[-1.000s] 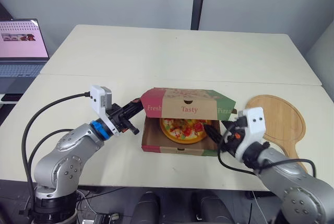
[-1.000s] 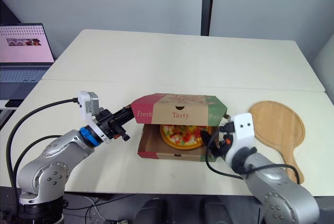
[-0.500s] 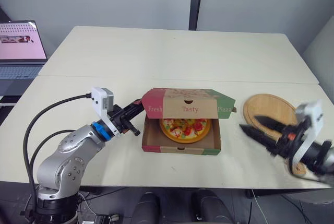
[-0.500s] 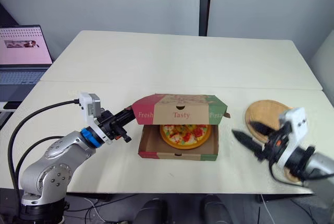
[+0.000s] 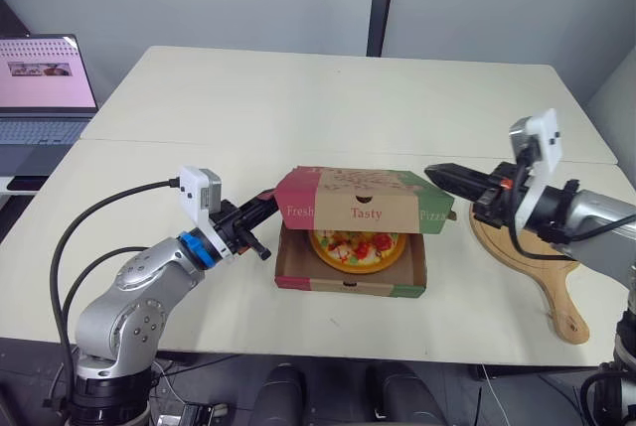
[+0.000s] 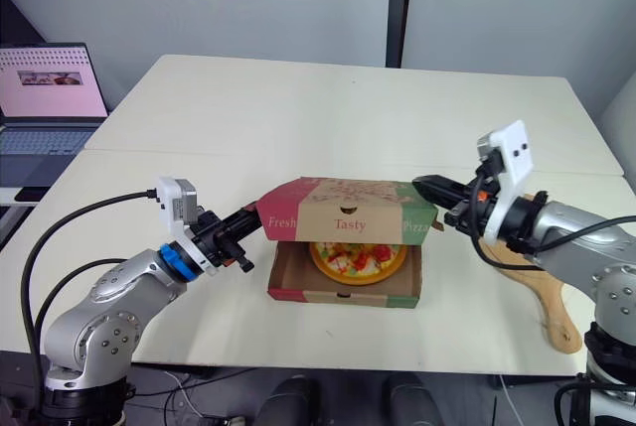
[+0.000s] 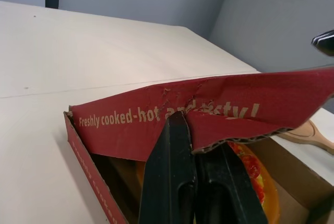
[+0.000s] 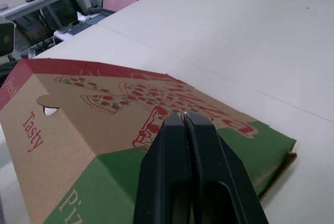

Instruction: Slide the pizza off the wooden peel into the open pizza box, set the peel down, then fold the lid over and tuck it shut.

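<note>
"Fresh Tasty Pizza" on lid front, "Freshly cooked-hot" on side flap

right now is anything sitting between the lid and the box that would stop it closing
Nothing loose. The pizza lies flat in the box, below the lid. Only the left gripper, pinching the lid's left side flap, sits at that gap; the right gripper is shut by the lid's right corner.

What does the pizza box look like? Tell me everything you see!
The pizza box is cardboard, with a red, tan and green lid reading "Fresh Tasty Pizza". It sits on the white table. The lid is folded partway down, leaving a front gap where the pizza shows. The left pincer pinches the lid's red side flap; the right pincer, shut, is at its right end.
</note>
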